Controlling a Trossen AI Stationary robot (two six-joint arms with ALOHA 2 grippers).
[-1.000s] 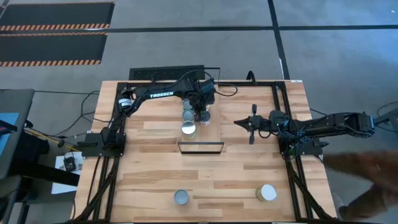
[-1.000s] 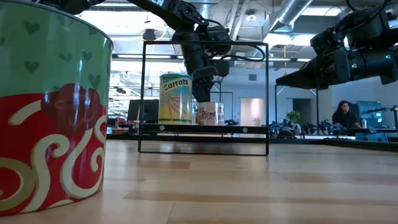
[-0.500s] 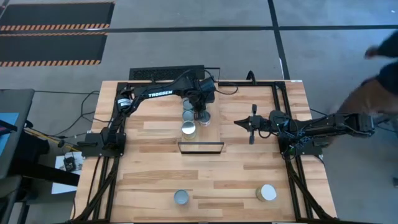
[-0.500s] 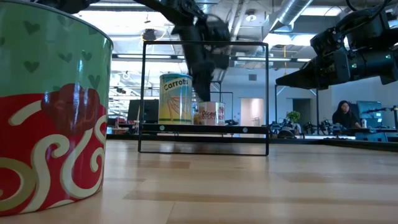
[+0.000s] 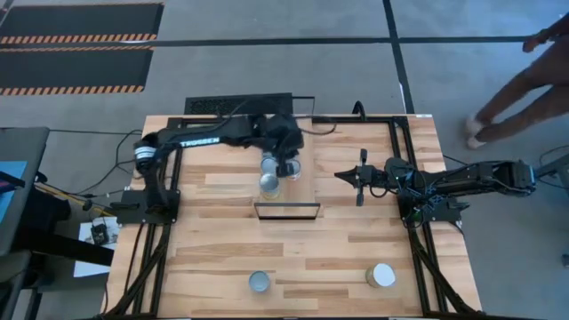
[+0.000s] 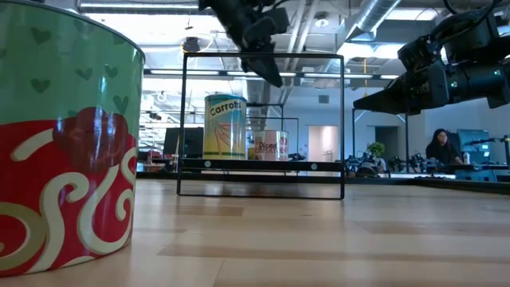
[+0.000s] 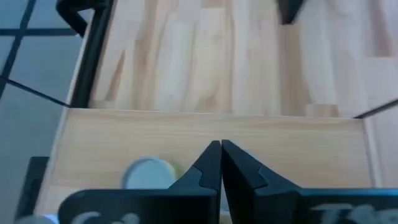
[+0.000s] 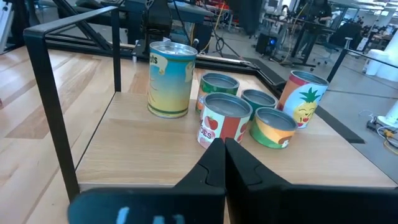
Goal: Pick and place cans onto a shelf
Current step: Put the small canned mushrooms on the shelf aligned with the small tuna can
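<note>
Hovering above the cluster of cans near the upper middle of the high view, the left gripper has its fingers pressed together on nothing, as its wrist view shows. Directly below it stand the tall carrots can and a shorter red-labelled can, seen through the shelf in the low view. The right gripper waits at centre right, fingers also closed and empty. Two more cans sit near the bottom edge: a silver-topped can and a white-lidded can. A large green and red can fills the low view's left.
</note>
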